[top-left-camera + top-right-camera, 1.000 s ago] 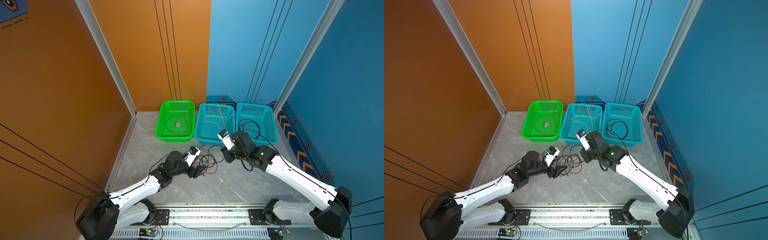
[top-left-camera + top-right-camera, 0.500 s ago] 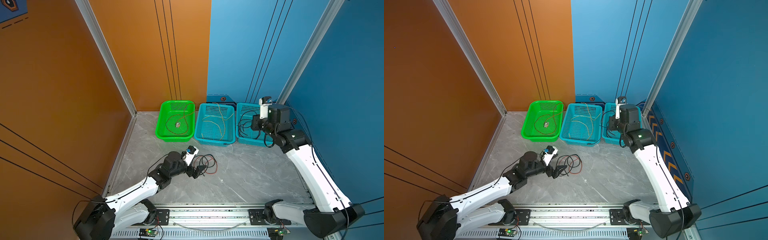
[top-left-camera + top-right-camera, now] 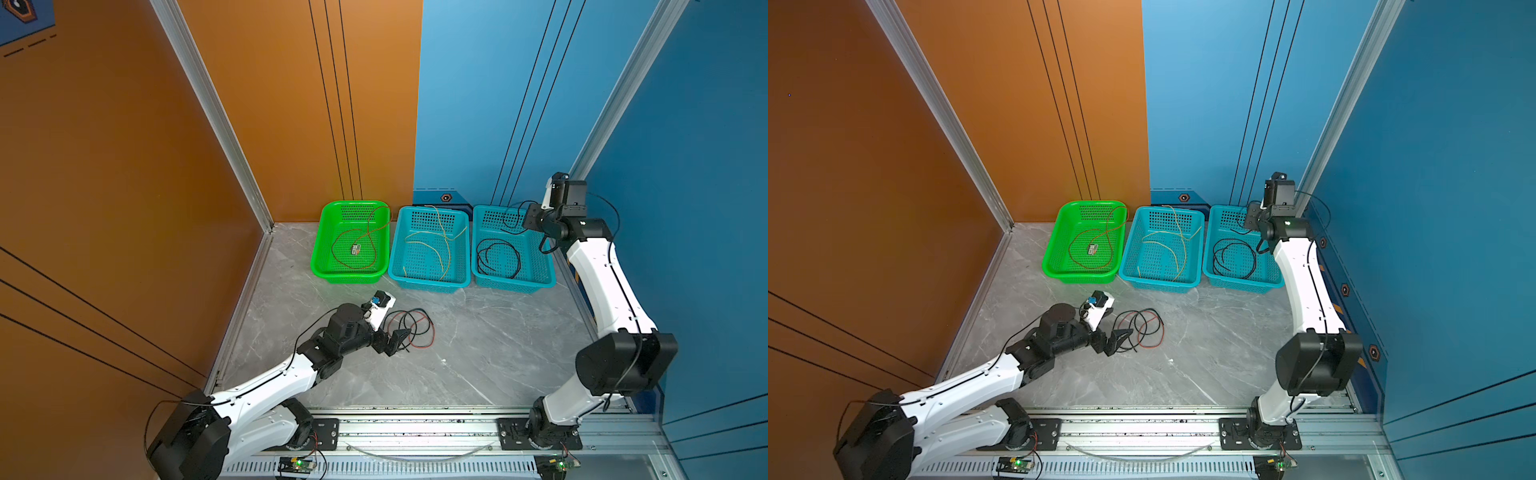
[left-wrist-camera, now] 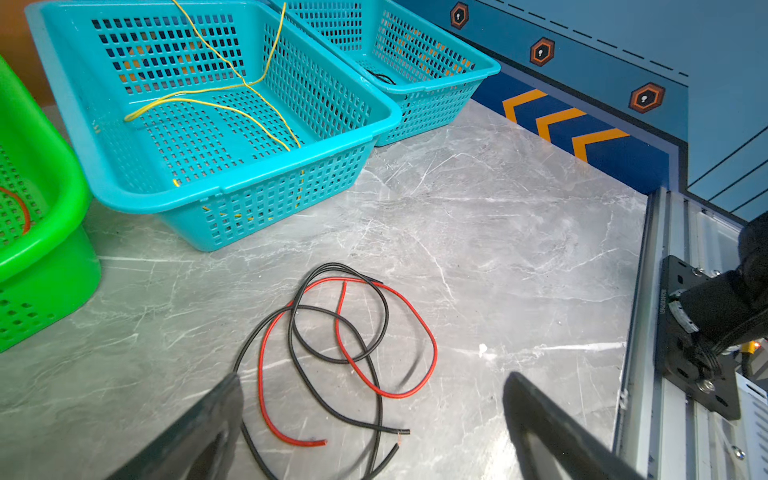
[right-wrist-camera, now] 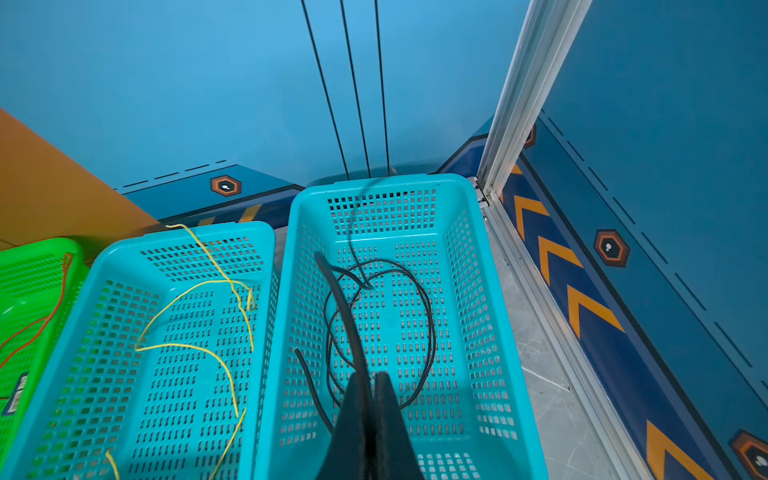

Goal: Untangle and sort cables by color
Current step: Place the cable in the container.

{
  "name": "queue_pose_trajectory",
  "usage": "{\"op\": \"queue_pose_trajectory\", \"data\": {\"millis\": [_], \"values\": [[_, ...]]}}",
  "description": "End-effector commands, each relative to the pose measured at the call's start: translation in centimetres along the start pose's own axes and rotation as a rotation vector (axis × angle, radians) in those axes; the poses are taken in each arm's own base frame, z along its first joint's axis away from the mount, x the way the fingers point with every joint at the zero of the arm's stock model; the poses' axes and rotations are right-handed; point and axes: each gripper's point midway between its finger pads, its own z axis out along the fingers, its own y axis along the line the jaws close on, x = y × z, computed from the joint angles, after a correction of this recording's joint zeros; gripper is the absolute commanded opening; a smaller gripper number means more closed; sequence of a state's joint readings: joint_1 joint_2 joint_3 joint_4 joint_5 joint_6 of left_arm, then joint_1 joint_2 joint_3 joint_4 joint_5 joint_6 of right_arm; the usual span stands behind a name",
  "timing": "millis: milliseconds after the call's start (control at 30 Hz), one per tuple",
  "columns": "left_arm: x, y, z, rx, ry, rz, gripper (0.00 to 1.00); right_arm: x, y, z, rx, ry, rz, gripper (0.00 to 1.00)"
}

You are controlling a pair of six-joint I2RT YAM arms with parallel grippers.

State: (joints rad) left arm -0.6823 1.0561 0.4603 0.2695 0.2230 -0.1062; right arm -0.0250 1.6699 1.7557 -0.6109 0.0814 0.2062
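Your left arm (image 3: 270, 382) reaches low over the grey marble bench (image 3: 478, 345), with its jaws spread wide. In the left wrist view the two dark fingers (image 4: 216, 411) stand on either side of the near part of a loose tangle. That tangle is a red cable (image 4: 434, 349) looped through black cable (image 4: 386, 316), lying flat on the bench in front of the baskets. One finger overlaps a black strand, but you cannot tell from these views whether it touches. You also cannot tell whether the black is one length or two.

Your right arm (image 3: 602, 282) is raised over the far right corner. Its jaws are closed tight on a black cable (image 5: 343, 307), which rises from between them and hangs over the right teal basket (image 3: 515, 284).

Three baskets sit side by side along the back wall:
- The green basket (image 3: 349, 277) holds a looped red cable (image 3: 332, 251) and a small label-like item too small to make out.
- The middle teal basket (image 3: 430, 282) holds a yellow cable (image 5: 178, 344), one end of which pokes up over the far rim.
- The right teal basket holds a coiled black cable (image 5: 432, 332) on its floor, below the pinched one.
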Motion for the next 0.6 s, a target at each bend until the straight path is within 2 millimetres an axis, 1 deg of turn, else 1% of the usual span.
{"op": "queue_pose_trajectory", "data": {"millis": [0, 100, 167, 200, 333, 367, 467, 500, 567], "values": [[0.6, 0.1, -0.2, -0.015, 0.012, -0.01, 0.98, -0.1, -0.2, 2.0, 0.002, 0.029, 0.028, 0.0], [0.8, 0.2, -0.4, -0.023, 0.017, -0.009, 0.98, 2.1, -0.3, 4.8, 0.014, 0.097, 0.023, 0.0], [0.9, 0.3, -0.5, -0.034, 0.018, -0.008, 0.98, 3.4, -0.3, 6.2, 0.019, 0.131, 0.023, 0.0], [0.9, 0.5, -0.6, -0.044, 0.016, -0.006, 0.98, 5.3, -0.5, 7.2, 0.026, 0.172, 0.02, 0.0], [1.1, 0.8, -0.8, -0.065, 0.023, -0.005, 0.98, 8.2, -1.1, 9.1, 0.053, 0.223, 0.012, 0.0], [1.2, 0.9, -0.8, -0.068, 0.028, -0.002, 0.98, 8.9, -1.4, 9.4, 0.067, 0.233, 0.009, 0.03], [1.3, 1.0, -0.9, -0.073, 0.034, 0.003, 0.98, 10.2, -2.3, 9.6, 0.116, 0.247, 0.002, 0.24], [1.4, 1.0, -0.9, -0.074, 0.036, 0.004, 0.97, 10.4, -2.6, 9.4, 0.137, 0.244, -0.003, 0.32], [1.4, 1.0, -0.8, -0.074, 0.038, 0.003, 0.98, 10.2, -3.3, 8.6, 0.191, 0.219, -0.022, 0.43]]}}
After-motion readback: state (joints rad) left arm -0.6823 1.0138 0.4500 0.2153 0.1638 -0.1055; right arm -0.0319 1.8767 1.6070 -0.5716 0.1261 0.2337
